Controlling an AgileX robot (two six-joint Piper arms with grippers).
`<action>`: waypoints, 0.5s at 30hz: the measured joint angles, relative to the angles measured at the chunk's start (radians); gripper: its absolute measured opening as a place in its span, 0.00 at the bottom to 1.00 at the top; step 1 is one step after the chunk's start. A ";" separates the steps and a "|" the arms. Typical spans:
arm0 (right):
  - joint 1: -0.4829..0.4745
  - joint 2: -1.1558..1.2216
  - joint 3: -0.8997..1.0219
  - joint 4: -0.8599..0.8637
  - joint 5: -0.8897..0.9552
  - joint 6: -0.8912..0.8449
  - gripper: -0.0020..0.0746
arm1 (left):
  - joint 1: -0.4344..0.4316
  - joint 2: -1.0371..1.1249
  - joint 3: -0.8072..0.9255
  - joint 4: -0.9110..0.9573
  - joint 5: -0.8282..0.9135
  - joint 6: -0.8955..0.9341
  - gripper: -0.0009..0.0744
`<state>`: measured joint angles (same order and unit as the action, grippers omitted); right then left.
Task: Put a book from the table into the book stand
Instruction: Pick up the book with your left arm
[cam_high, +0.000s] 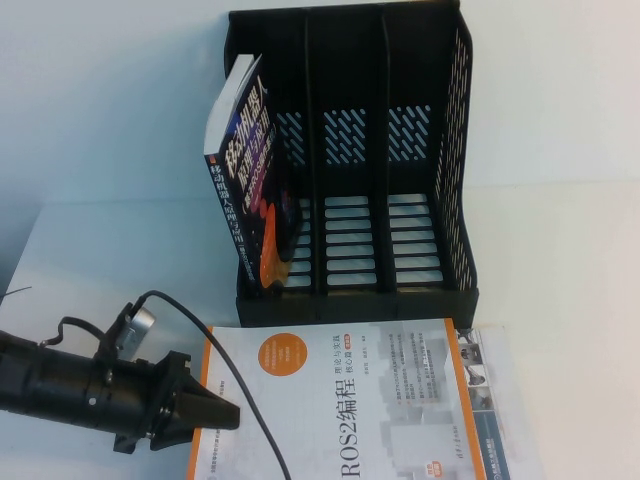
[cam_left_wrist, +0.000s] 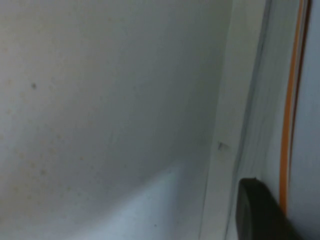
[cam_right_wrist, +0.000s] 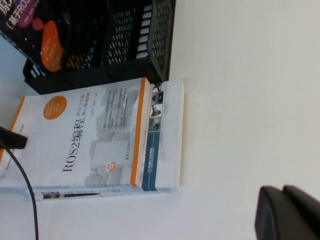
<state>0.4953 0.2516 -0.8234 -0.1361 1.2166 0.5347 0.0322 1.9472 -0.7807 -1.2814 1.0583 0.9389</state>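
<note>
High view: three books (cam_high: 360, 400), one stand (cam_high: 350, 150), left pincer (cam_high: 222, 412).

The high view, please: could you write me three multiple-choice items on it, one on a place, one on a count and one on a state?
1. Where is the dark-covered book?
A. in the book stand's left slot
B. in its middle slot
C. flat beside the stand

2. How many slots does the book stand have?
A. two
B. three
C. five

3. How is the ROS2 book placed?
A. upright in a slot
B. lifted into the air
C. lying flat in front of the stand

Answers:
1 A: it leans inside the left slot.
2 B: two dividers make three slots.
3 C: it lies flat with the left gripper at its left edge. The right gripper is apart from it, over bare table.
</note>
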 joint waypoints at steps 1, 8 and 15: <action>0.000 0.000 0.000 0.000 0.000 0.000 0.03 | 0.000 0.000 0.000 -0.002 0.002 0.000 0.17; 0.000 0.000 0.000 -0.001 -0.012 0.000 0.03 | 0.000 -0.013 0.000 0.000 0.025 0.003 0.17; 0.000 0.000 0.000 -0.009 -0.018 0.000 0.03 | 0.000 -0.174 0.000 0.120 0.019 -0.061 0.16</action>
<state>0.4953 0.2516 -0.8234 -0.1454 1.1983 0.5347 0.0322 1.7736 -0.7807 -1.1619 1.0771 0.8775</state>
